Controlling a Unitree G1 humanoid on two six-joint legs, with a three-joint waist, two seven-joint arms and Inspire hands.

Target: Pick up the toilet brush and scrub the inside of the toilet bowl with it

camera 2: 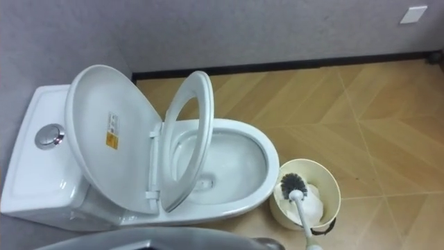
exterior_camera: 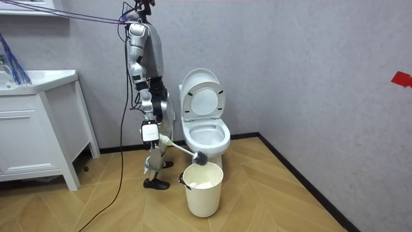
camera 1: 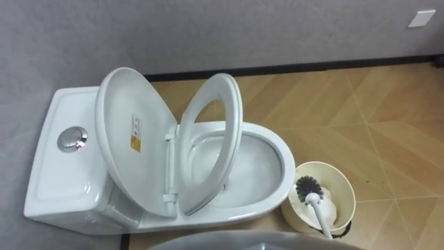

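A white toilet stands with its lid and seat both raised, the bowl open. The toilet brush, with a dark bristle head and a white handle, is held over a cream bin next to the bowl's front. Its handle runs off the lower right edge. In the room view I stand at the toilet's side, on the room view's left. My right hand is curled round the handle, and the brush head hangs just above the bin.
The tank carries a round chrome flush button. A grey wall with a dark baseboard runs behind. A white vanity cabinet stands at the room view's left. Wood floor stretches beyond the bin.
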